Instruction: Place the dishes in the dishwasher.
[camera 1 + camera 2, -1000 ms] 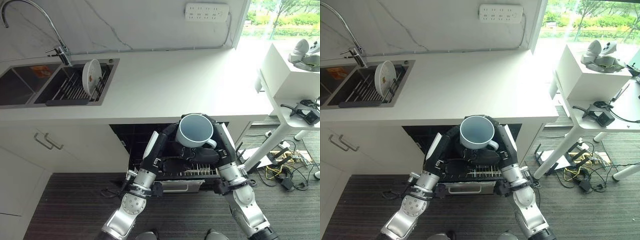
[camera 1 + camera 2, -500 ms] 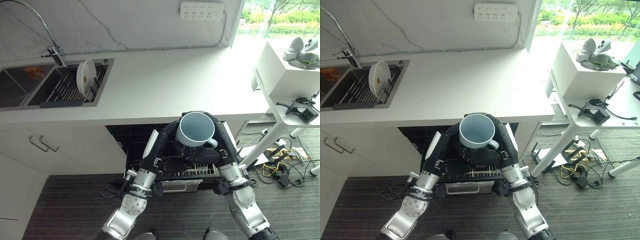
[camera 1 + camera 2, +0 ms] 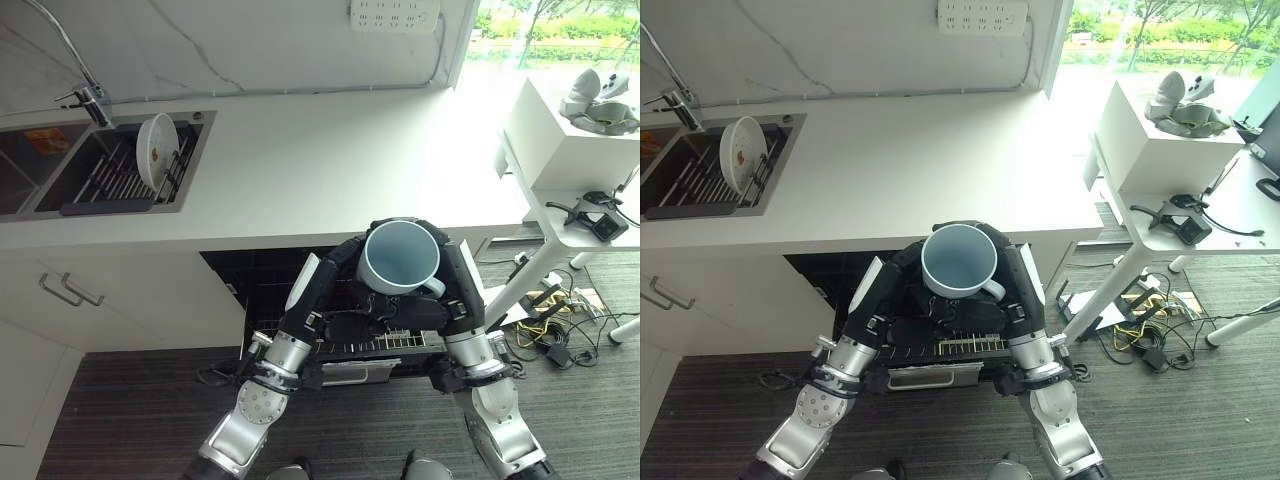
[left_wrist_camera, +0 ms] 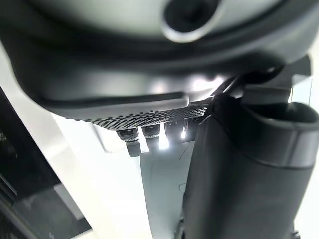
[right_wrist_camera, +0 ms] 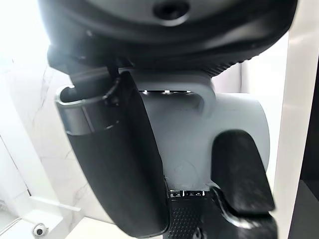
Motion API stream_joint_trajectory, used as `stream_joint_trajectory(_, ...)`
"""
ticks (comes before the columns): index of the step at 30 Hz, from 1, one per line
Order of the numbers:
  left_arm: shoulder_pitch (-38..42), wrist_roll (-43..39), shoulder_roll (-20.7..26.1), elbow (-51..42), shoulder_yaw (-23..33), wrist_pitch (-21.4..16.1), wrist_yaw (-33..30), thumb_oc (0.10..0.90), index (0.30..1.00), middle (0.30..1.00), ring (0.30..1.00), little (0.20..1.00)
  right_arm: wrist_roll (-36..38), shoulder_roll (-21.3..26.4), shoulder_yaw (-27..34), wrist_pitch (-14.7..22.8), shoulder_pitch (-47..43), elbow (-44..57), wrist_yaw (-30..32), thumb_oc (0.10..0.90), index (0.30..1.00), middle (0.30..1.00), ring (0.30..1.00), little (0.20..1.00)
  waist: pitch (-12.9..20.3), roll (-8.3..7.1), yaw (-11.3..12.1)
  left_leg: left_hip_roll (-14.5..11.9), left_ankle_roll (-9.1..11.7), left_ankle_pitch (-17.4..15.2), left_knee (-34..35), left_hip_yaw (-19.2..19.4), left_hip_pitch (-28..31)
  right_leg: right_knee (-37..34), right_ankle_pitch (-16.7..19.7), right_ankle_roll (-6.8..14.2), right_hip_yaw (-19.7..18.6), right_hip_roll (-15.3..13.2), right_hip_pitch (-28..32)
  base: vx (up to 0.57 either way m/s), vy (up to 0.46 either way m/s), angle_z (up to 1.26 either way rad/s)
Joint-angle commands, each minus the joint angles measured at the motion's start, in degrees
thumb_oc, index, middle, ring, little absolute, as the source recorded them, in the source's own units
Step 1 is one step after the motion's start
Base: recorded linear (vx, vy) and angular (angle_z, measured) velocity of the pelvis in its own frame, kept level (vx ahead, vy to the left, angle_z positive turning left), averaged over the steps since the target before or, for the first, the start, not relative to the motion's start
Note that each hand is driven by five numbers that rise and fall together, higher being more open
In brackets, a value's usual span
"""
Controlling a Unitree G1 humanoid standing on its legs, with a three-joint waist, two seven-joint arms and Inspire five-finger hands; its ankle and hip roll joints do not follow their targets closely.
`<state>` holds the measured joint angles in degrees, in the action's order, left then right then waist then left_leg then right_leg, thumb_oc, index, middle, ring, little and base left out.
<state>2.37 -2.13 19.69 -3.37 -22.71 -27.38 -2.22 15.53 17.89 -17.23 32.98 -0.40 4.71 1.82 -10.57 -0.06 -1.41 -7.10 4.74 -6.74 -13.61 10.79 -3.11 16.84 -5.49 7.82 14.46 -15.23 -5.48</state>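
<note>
Right now the pale blue ceramic mug (image 3: pixel 398 257) sits mouth-up directly above the pulled-out wire dishwasher rack (image 3: pixel 385 343), right hand (image 5: pixel 149 169) curled around its body by the handle; whether the left hand (image 3: pixel 352 250), at the mug's nine o'clock, grips it I cannot tell.

A white tabletop (image 3: pixel 330 170) runs beneath a marble wall (image 3: pixel 230 45) with a socket strip (image 3: pixel 393 14). Dark grey carpet (image 3: pixel 120 410) lies below. A sunlit window (image 3: pixel 560 30) stands right.

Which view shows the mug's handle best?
The right wrist view: the mug fills it, its handle looping clear beside the right hand. Both eye views show the handle small, beside the open rim. The left wrist view shows pale wall, no handle.
</note>
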Motion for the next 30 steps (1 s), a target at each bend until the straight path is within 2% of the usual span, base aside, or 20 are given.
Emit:
stream_joint_trajectory(1,1.15,-15.82,5.91,-0.13,20.06,-4.37,-4.5,0.8,0.9,0.9,0.9,0.9,17.77,3.06,21.88,3.9,0.04,-0.36,3.05,0.4,0.3,0.3,0.3,0.3,3.96,0.31,0.28,-2.23,-1.15,-7.52,-3.58,-0.04,0.12,0.35,-5.48,2.64,-2.25,-0.39,2.0,0.0,0.0,0.0)
stream_joint_trajectory(4,2.46,-15.23,5.65,-0.71,16.36,-4.38,2.04,0.8,0.9,0.9,0.9,0.9,19.37,2.72,15.21,1.7,-1.15,0.29,-5.89,0.4,0.3,0.3,0.3,0.3,3.85,0.46,0.5,-2.17,-1.14,-7.79,-3.58,-0.01,0.5,0.35,-5.75,2.66,-2.28,-0.36,2.38,0.0,0.0,0.0)
stream_joint_trajectory(6,3.05,-12.34,5.28,-1.48,14.07,-4.7,3.5,0.8,0.9,0.9,0.9,0.9,16.44,2.24,11.85,2.2,-1.71,1.11,-8.33,0.4,0.3,0.3,0.3,0.3,4.0,0.49,0.65,-2.14,-1.22,-7.39,-3.58,-0.07,0.04,0.35,-5.37,2.6,-2.26,-0.51,1.9,-0.02,0.016,0.01)
stream_joint_trajectory(7,3.49,-10.81,5.15,-1.63,12.62,-5.8,2.15,0.8,0.9,0.9,0.9,0.9,15.24,2.7,9.58,3.35,-2.27,1.46,-6.8,0.4,0.3,0.3,0.3,0.3,4.06,0.52,0.89,-2.24,-1.15,-7.36,-3.58,-0.02,0.07,0.35,-5.28,2.67,-2.08,-0.76,1.98,-0.01,0.032,0.01)
stream_joint_trajectory(8,3.57,-11.23,5.25,-1.48,12.62,-5.88,0.96,0.8,0.9,0.9,0.9,0.9,16.25,2.85,9.52,3.59,-2.41,1.27,-5.63,0.4,0.3,0.3,0.3,0.3,4.17,0.54,0.98,-2.29,-1.11,-7.38,-3.58,-0.01,0.07,0.35,-5.3,2.75,-1.95,-0.86,2.03,0.02,0.04,0.0)
stream_joint_trajectory(9,3.33,-15.37,6.01,-0.26,14.15,-6.3,-0.15,0.8,0.9,0.9,0.9,0.9,18.32,3.4,11.5,4.36,-2.22,0.36,-3.08,0.4,0.3,0.3,0.3,0.3,4.61,0.57,1.0,-2.32,-1.05,-7.43,-3.58,0.03,0.1,0.35,-5.36,2.9,-1.82,-0.89,2.14,0.04,0.026,0.0)
stream_joint_trajectory(14,2.08,-19.96,6.5,1.36,17.97,-6.92,-1.83,0.8,0.9,0.9,0.9,0.9,17.84,3.52,16.26,5.7,-0.54,-0.2,0.63,0.4,0.3,0.3,0.3,0.3,4.67,0.41,0.52,-2.24,-1.17,-7.38,-3.58,0.17,0.33,0.35,-5.28,2.76,-1.82,-0.79,2.33,0.01,0.005,0.0)
stream_joint_trajectory(15,1.61,-22.65,6.08,2.11,19.78,-7.84,-0.76,0.8,0.9,0.9,0.9,0.9,18.2,2.91,18.4,6.2,0.15,-0.52,-0.27,0.4,0.3,0.3,0.3,0.3,4.54,0.33,0.44,-2.13,-1.21,-7.37,-3.58,0.02,0.33,0.35,-5.31,2.7,-1.81,-0.78,2.4,0.0,0.0,0.0)
stream_joint_trajectory(17,2.11,-24.6,5.9,2.61,19.9,-7.08,3.67,0.8,0.9,0.9,0.9,0.9,19.37,2.84,18.77,5.69,-0.02,-0.42,-2.7,0.4,0.3,0.3,0.3,0.3,4.47,0.24,0.41,-2.01,-1.24,-7.4,-3.58,-0.09,0.26,0.35,-5.32,2.62,-1.86,-0.69,2.34,-0.02,-0.003,0.0)
stream_joint_trajectory(18,3.33,-23.53,5.75,2.25,17.79,-5.33,7.74,0.8,0.9,0.9,0.9,0.9,19.8,3.1,17.73,4.29,-0.83,0.3,-5.43,0.4,0.3,0.3,0.3,0.3,4.37,0.21,0.46,-1.98,-1.28,-7.38,-3.58,-0.14,0.18,0.35,-5.28,2.61,-1.76,-0.64,2.25,-0.03,-0.008,0.01)
stream_joint_trajectory(20,3.99,-21.38,5.2,1.38,15.81,-4.32,9.05,0.8,0.9,0.9,0.9,0.9,20.51,2.91,16.49,3.19,-1.34,0.94,-7.9,0.4,0.3,0.3,0.3,0.3,4.29,0.24,0.56,-1.99,-1.31,-7.38,-3.58,-0.21,0.11,0.35,-5.25,2.64,-1.66,-0.71,2.22,0.0,0.0,0.0)
stream_joint_trajectory(23,3.97,-16.22,3.59,-1.67,12.28,-2.63,6.84,0.8,0.9,0.9,0.9,0.9,20.64,2.42,12.55,1.13,-2.0,2.17,-12.36,0.4,0.3,0.3,0.3,0.3,4.15,0.14,0.98,-1.98,-1.37,-7.55,-3.58,-0.25,0.14,0.35,-5.24,2.77,-1.59,-0.9,2.33,0.0,0.0,0.0)
stream_joint_trajectory(24,3.78,-16.18,3.27,-1.9,12.09,-2.61,5.27,0.8,0.9,0.9,0.9,0.9,19.44,2.32,11.44,1.58,-1.97,2.34,-12.37,0.4,0.3,0.3,0.3,0.3,4.21,0.1,1.07,-2.03,-1.35,-7.6,-3.58,-0.17,0.17,0.35,-5.26,2.78,-1.57,-0.98,2.37,0.0,0.0,0.0)
stream_joint_trajectory(28,3.08,-20.22,3.68,0.44,14.57,-4.73,-0.36,0.8,0.9,0.9,0.9,0.9,18.7,2.81,11.29,3.45,-2.1,1.93,-4.98,0.4,0.3,0.3,0.3,0.3,4.76,0.08,1.31,-2.16,-1.17,-7.56,-3.58,-0.02,0.31,0.35,-5.33,2.8,-1.7,-0.93,2.52,0.0,0.0,0.0)
stream_joint_trajectory(29,3.03,-23.44,4.09,2.04,17.12,-5.51,-3.13,0.733,0.799,0.799,0.799,0.799,20.43,2.87,13.99,4.25,-1.92,0.67,-2.48,0.4,0.3,0.3,0.3,0.3,4.81,0.02,1.25,-1.97,-1.24,-7.44,-3.58,-0.33,0.29,0.35,-5.32,2.6,-1.72,-0.74,2.58,0.0,0.0,0.0)
stream_joint_trajectory(30,3.08,-24.12,4.12,2.2,17.44,-5.47,-3.01,0.596,0.594,0.594,0.594,0.594,20.75,2.86,14.25,4.23,-1.93,0.6,-2.49,0.4,0.3,0.3,0.3,0.3,4.77,0.01,1.2,-1.95,-1.24,-7.42,-3.58,-0.4,0.27,0.35,-5.32,2.58,-1.7,-0.72,2.59,0.0,0.0,0.0)
